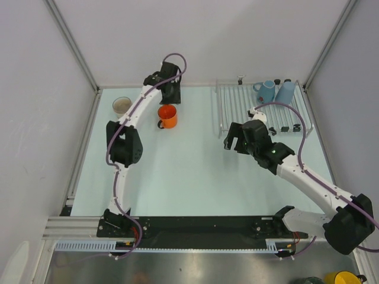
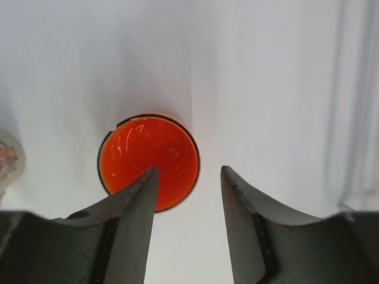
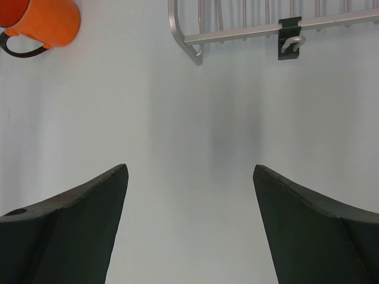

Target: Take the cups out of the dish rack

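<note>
The dish rack (image 1: 237, 109) holds the teal-blue mug (image 1: 265, 90) and the light-blue cup (image 1: 285, 92) side by side at its far end. Left of the rack, the orange mug (image 1: 167, 116) stands upright, and the beige tumbler (image 1: 121, 105) is farther left. The left arm is stretched far out, its gripper (image 2: 189, 170) pointing down over the orange mug with jaws apart. The bent right arm's gripper (image 3: 190, 167) hovers near the rack's near-left corner, jaws wide and empty.

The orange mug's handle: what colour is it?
Black. The handle shows best in the right wrist view.
</note>
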Tool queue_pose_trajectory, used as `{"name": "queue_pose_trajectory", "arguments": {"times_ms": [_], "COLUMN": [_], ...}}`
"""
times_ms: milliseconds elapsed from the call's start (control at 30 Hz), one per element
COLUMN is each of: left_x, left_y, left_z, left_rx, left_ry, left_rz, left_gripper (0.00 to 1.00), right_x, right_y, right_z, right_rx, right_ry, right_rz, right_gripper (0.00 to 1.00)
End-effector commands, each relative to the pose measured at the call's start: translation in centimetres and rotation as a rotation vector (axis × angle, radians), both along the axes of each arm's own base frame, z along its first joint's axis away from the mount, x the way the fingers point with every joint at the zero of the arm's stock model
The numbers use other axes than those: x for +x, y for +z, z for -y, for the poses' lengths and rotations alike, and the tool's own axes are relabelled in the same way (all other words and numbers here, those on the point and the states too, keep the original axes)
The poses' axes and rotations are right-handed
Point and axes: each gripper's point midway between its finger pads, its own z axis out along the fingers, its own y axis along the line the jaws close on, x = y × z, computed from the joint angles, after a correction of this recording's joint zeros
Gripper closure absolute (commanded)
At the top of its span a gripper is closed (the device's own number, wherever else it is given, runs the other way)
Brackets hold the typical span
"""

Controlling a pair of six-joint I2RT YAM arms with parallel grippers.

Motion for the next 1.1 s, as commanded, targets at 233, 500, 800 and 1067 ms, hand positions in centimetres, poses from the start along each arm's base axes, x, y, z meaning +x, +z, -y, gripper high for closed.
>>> {"name": "queue_pose_trajectory", "arguments": {"times_ms": [233,500,800,1067], "left_x": [-6.9,-15.3,-20.4,-23.6], "left_y": [19.6,14.5,11.3,10.4], "left_z": [4.1,4.5,1.5,0.7], "left_rx": [-0.110,-0.275,-0.246,-0.239], "left_ry": [-0.064,0.065,0.066,0.016], "left_rz": [0.449,0.417,0.381,0.312], "left_gripper": [0.08,0.00,0.00,0.00], "right_x": [3.0,6.5,15.0,21.3], "right_y": [7.0,12.4,9.7,7.8], "right_z": [5.9,11.4,14.1,19.8], "right_rx": [-0.125,-0.034,-0.264,-0.161], "right_ry": [-0.279,-0.568,-0.652,-0.795], "right_rz": [0.193,0.324,0.133,0.113], "right_gripper": [0.02,0.00,0.00,0.00]}}
